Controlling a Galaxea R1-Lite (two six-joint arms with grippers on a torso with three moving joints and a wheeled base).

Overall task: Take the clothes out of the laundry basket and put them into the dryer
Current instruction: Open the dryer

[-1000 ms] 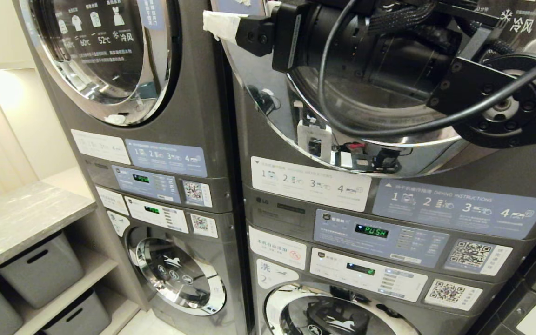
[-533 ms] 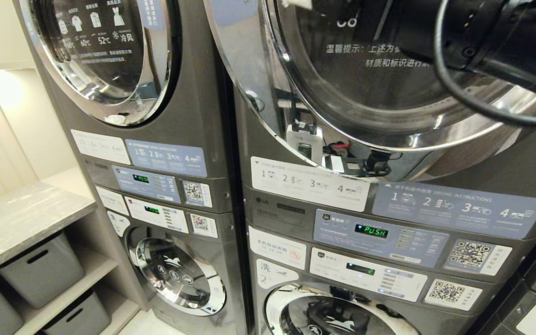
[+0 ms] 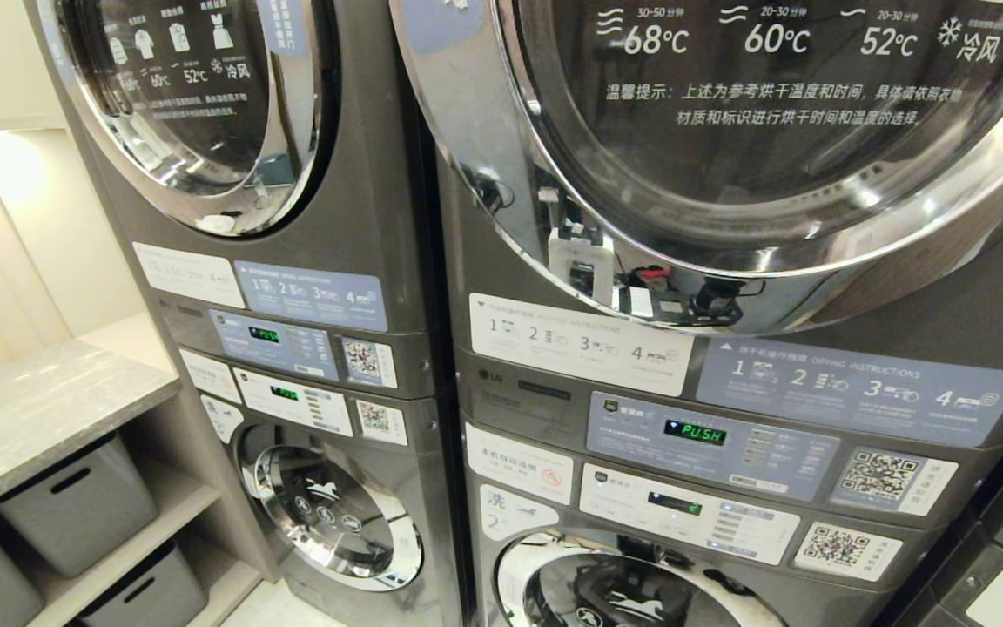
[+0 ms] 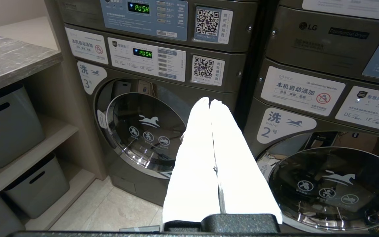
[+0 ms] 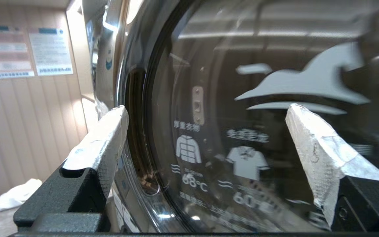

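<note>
The grey dryer's round glass door (image 3: 771,131), printed with temperatures, fills the upper right of the head view. My right gripper (image 5: 206,108) shows only in the right wrist view. It is open and empty, close in front of the door glass (image 5: 229,154), with one taped finger (image 5: 100,141) by the door's chrome edge. My left gripper (image 4: 210,100) is shut with nothing in it, parked low and pointing at the lower washers. The laundry basket and the clothes are out of view.
A second stacked machine (image 3: 232,174) stands to the left, beside a grey counter (image 3: 31,409) with grey bins (image 3: 75,505) on shelves under it. Control panels (image 3: 710,444) read PUSH. Washer doors (image 4: 143,128) sit low. Something white and crumpled (image 5: 15,197) lies near the wall.
My right arm, which covered the dryer door in the head view a second ago, has moved up and out of that view. The door's printed glass now shows fully.
</note>
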